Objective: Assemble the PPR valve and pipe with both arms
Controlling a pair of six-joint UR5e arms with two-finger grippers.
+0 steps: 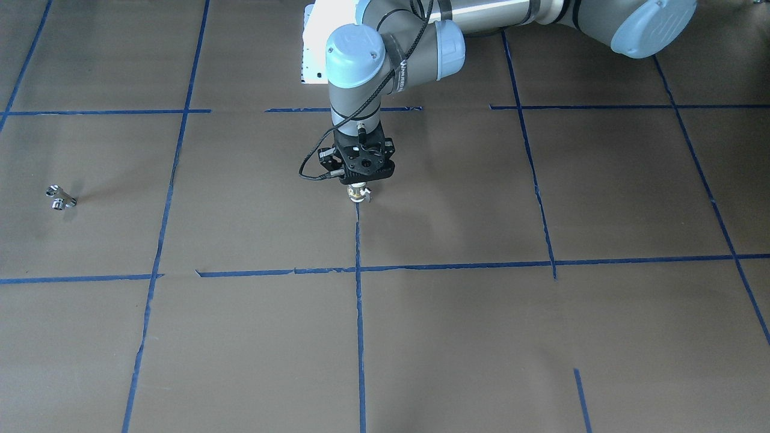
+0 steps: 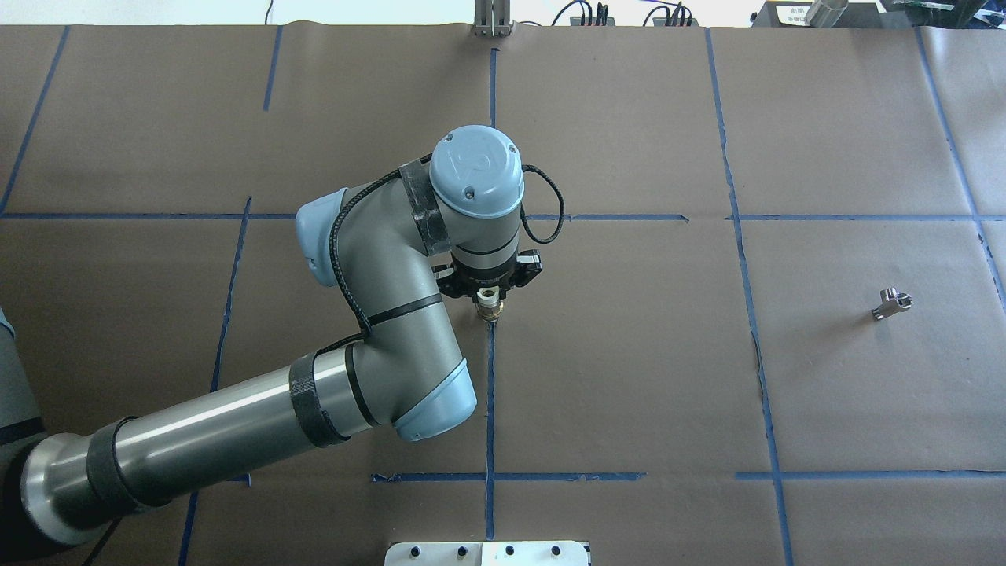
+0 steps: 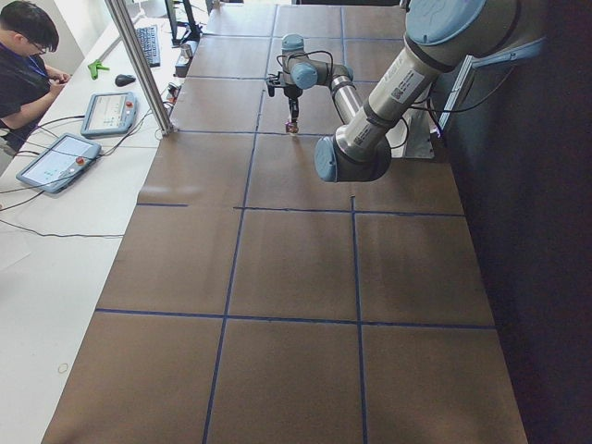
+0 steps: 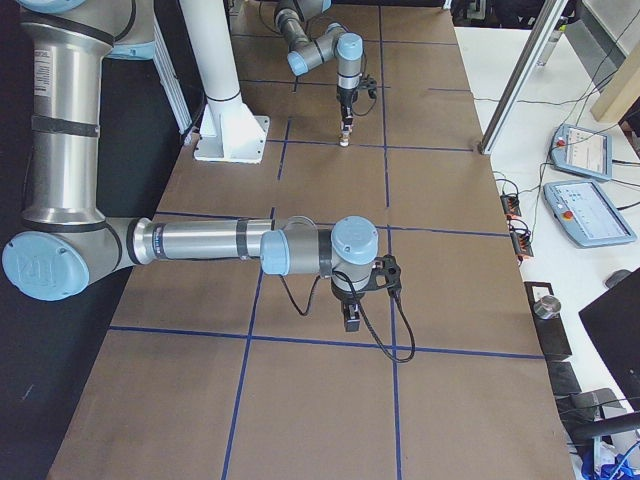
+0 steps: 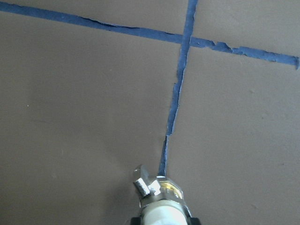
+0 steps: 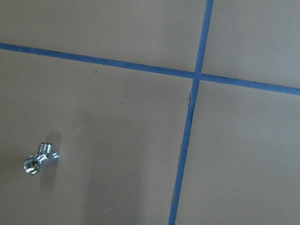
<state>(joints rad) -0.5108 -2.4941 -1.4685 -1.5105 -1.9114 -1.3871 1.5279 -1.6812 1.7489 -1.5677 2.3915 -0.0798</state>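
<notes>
Left gripper (image 1: 359, 184) points straight down and is clamped on the PPR valve (image 1: 358, 193). The grip is on the upper white end, with the brass band and side tab sticking out below. The black mount (image 1: 364, 162) hides most of the fingers in the overhead and front views. The left wrist view cuts the PPR valve (image 5: 160, 201) off at the bottom edge, with only slivers of black showing either side of it. The valve sits right over the centre tape line (image 1: 359, 300), which runs on past it. Can't tell whether the valve's lower end touches the brown paper (image 1: 481, 337) or hangs just above it. The pipe (image 2: 890, 303) lies loose on the paper, well apart from the centre tape line, out toward the robot's right with nothing touching it. The right wrist view gives the best look at the pipe (image 6: 40, 159): one open round end faces the camera and a short stub sits beside it. In the exterior views it is too small to read its orientation. The right gripper (image 4: 351, 320) shows only in the exterior right view. It aims down over the paper, well off the centre tape line on the robot's right side. It is small and dark there, so can't tell if it's open or closed. Its fingers fall outside its own wrist view. Can't judge how near it is to the pipe either, since the pipe can't be made out in that side view.
</notes>
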